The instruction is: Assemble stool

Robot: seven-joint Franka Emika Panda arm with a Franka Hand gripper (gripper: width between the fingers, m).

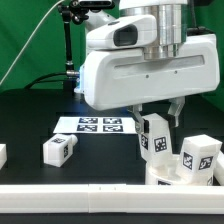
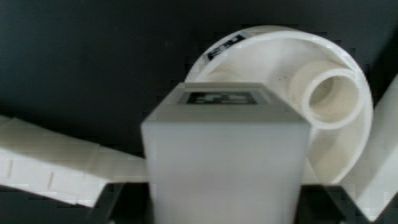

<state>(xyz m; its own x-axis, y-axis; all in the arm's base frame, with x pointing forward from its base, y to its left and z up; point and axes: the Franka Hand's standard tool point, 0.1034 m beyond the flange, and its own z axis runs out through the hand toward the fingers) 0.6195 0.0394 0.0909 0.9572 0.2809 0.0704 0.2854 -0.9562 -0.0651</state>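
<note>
My gripper (image 1: pixel 158 116) is shut on a chunky white stool leg (image 1: pixel 155 138), which stands upright with its tagged side facing out. In the wrist view the same leg (image 2: pixel 222 150) fills the space between the dark fingers (image 2: pixel 125 203), and my gripper (image 2: pixel 226 208) holds it set in the round white seat (image 2: pixel 267 70), next to a round socket (image 2: pixel 334 97). The seat (image 1: pixel 160 178) lies at the exterior view's lower right, with a second leg (image 1: pixel 197 158) standing on it. A third leg (image 1: pixel 60 150) lies on the black table at the exterior view's left.
The marker board (image 1: pixel 100 125) lies flat behind the held leg. A long white bar (image 1: pixel 90 200) runs along the table's front edge, and the wrist view shows the bar (image 2: pixel 50 160) too. Another white piece (image 1: pixel 2 155) pokes in at the exterior view's far left edge.
</note>
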